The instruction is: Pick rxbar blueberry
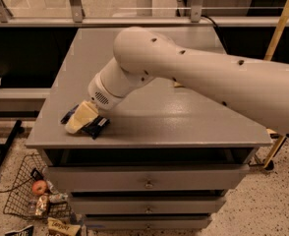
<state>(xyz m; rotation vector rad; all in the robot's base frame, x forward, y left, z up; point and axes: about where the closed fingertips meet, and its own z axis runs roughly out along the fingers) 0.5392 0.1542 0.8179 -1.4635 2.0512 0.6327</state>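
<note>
1. The rxbar blueberry [98,126] lies flat on the grey tabletop [184,127] near its front-left corner, close to the front edge and a little in from the left edge.
2. Its long axis runs slantwise. One dark end points back-left and the other front-right, toward the front edge.
3. The hand [80,119] rests over the middle of the bar, so only the two dark ends show on either side of it. Whether the hand is wide, narrow or gripping cannot be told.
4. The white arm [193,73] reaches in from the right and hangs across the right half of the tabletop.
5. Bare grey surface spreads behind the bar and to its right along the front edge.
6. Drawers [149,178] sit below the front edge. A wire basket [16,200] stands on the floor at the left, holding a round red fruit [39,187].
</note>
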